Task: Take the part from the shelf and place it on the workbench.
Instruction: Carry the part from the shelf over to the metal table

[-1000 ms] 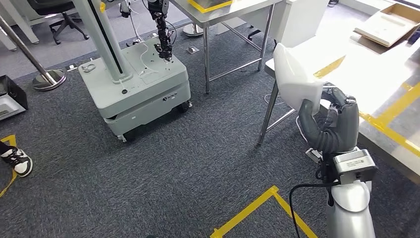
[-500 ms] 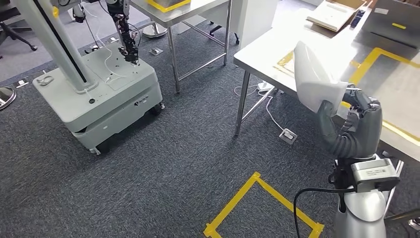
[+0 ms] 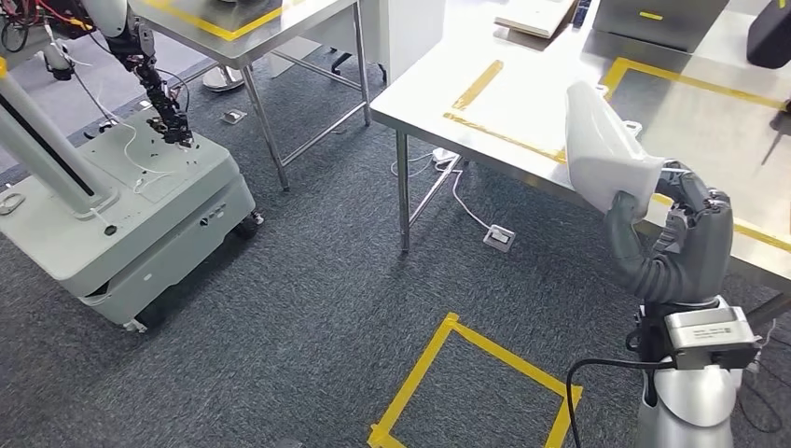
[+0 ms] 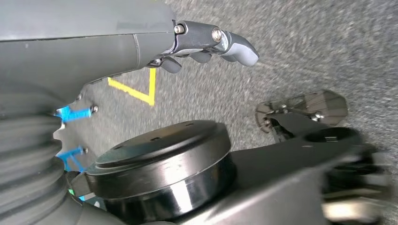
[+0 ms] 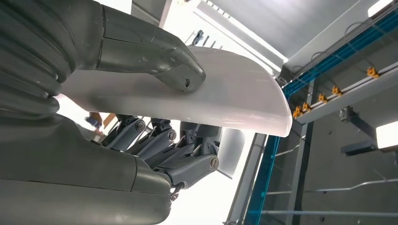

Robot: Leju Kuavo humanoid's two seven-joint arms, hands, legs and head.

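Head view looks down from high; both wrist views sit close behind each robot hand (image 5: 141, 140).

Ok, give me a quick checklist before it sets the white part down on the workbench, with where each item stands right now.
1. Grip on the part: ok. The right hand holds the white part, thumb on one face and fingers on the other in the right wrist view.
2. Part over the workbench: not ok. It hangs short of the near edge.
3. Part set down: not ok. It is tilted upright in the hand, not resting on the surface.
4. Landing spot: ok. The steel beside the part looks bare.
5. Left hand: ok. It hangs over the carpet and holds nothing.
6. Height above the surface: cannot tell.
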